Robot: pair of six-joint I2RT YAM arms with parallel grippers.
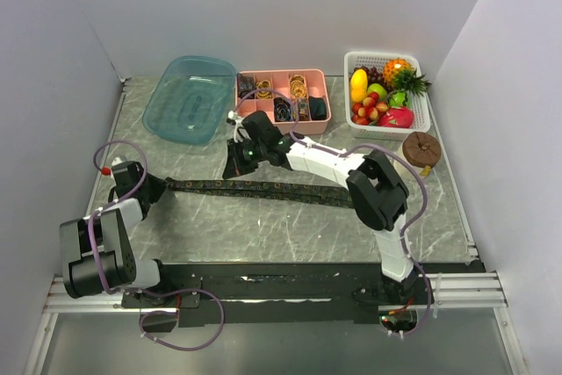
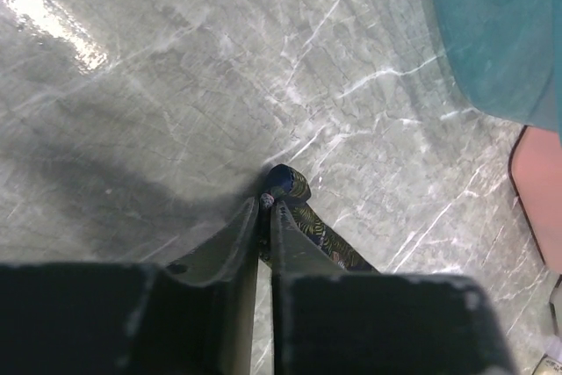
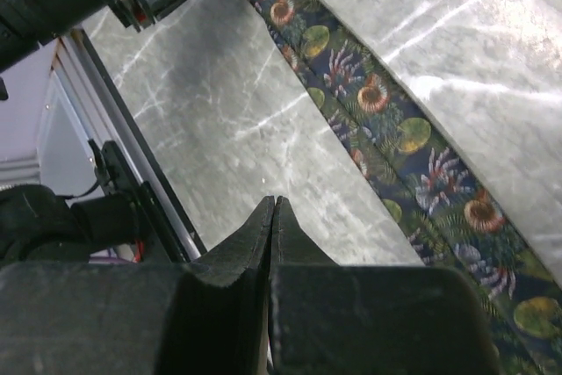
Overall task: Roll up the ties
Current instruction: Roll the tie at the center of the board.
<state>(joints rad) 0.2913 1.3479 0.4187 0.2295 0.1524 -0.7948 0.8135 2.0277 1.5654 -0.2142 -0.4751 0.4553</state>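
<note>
Tie (image 1: 263, 189) lies flat as one long strip across the middle of the grey marble surface (image 1: 263, 234), running left to right. It is dark with a floral print, seen clearly in the right wrist view (image 3: 378, 120).

Left claw (image 1: 158, 187) is at the tie's left end. In the left wrist view the fingers are drawn nearly together (image 2: 269, 203) and pinch that end, and the fabric tip curls up just past the fingertips. The rest of the strip (image 2: 327, 240) trails off to the right under the claw.

Right claw (image 1: 235, 167) hangs over the strip left of its middle. From its own camera I see the fingers pressed together (image 3: 274, 204) with nothing between them, just beside the tie's edge rather than on it.

At the far edge, a pink compartment tray (image 1: 327, 110) holds coiled ties (image 1: 299, 88). A teal tub (image 1: 189, 98) sits to its left and a white fruit basket (image 1: 423, 103) to its right.
</note>
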